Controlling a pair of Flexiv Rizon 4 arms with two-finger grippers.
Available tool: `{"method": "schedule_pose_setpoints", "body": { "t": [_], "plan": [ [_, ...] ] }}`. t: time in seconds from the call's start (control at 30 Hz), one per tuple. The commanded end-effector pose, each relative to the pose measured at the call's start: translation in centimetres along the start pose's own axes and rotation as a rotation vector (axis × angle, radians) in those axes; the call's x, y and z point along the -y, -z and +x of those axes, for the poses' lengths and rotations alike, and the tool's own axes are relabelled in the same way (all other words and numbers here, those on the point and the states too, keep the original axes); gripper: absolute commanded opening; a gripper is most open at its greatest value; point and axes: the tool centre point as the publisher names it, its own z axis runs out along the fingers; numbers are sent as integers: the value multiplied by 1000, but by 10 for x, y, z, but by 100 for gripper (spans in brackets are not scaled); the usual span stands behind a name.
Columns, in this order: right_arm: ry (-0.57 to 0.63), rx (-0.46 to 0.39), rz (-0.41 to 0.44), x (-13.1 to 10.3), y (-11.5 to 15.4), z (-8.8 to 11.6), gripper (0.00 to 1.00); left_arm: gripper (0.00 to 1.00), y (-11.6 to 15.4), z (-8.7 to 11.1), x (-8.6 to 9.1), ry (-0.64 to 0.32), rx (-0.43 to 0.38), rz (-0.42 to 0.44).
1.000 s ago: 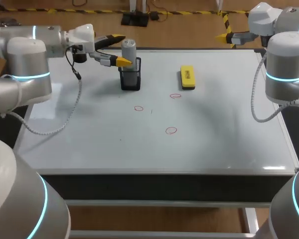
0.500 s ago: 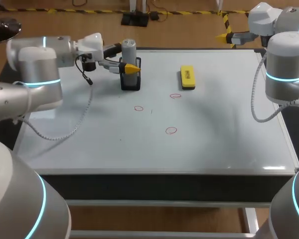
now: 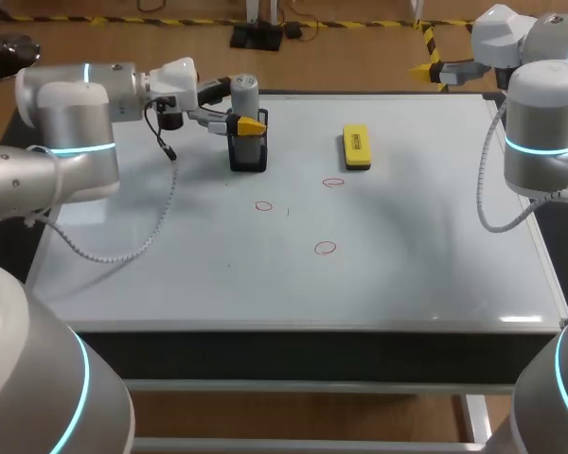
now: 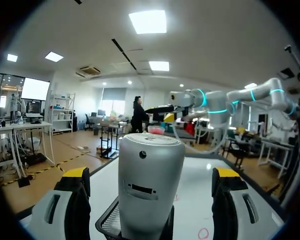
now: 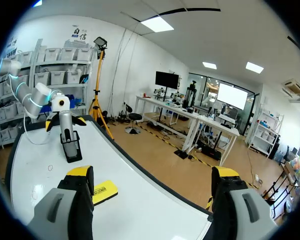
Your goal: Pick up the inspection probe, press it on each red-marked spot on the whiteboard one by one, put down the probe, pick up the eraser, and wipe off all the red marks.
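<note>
- Probe (image 3: 244, 95): a silver cylinder, standing upright in a black mesh holder (image 3: 248, 156) at the far left-centre of your whiteboard (image 3: 407, 246).
- Left gripper (image 4: 152, 175): your left arm is coming in from the left and bracketing the probe's upper part. The fingers are standing apart, one on each side, with a gap showing between each yellow tip and the cylinder, so nothing is being clamped.
- Eraser (image 3: 357, 148): a yellow block, lying flat on the board to the right of the holder, well apart from it.
- Red marks: three small rings are showing, one just near of the eraser (image 3: 333, 182), one near of the holder (image 3: 264, 205), and one nearer to you, mid-board (image 3: 325, 248).
- Right gripper (image 5: 152, 175): hanging past the board's far right corner, fingers spread wide and holding nothing.
</note>
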Motion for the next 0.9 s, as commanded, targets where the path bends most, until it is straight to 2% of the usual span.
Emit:
{"method": "schedule_pose_setpoints", "body": {
  "t": [0.03,0.23,0.37,0.43,0.53,0.57,0.6,0.77,0.9],
  "plan": [
    [0,-1,1,0,0,-1,100,100,-4,-6,-3,-2,-9,9],
    [0,-1,1,0,0,-1,100,98,-3,-6,-3,-1,-9,11],
    [0,-1,1,0,0,-1,100,78,-2,-6,-3,0,-9,10],
    [0,-1,1,0,0,-1,100,51,-2,-6,-4,1,-9,9],
    [0,-1,1,0,0,-1,100,35,-2,-6,-4,3,-8,7],
    [0,-1,1,0,0,-1,100,11,-1,-6,-4,4,-7,7],
    [0,-1,1,0,0,-1,100,0,0,-6,-5,5,-6,7],
    [0,-1,1,0,0,-1,100,0,2,-5,-2,0,-6,3],
    [0,-1,1,0,0,-1,100,0,3,-3,8,-26,-4,0]
  ]
}}
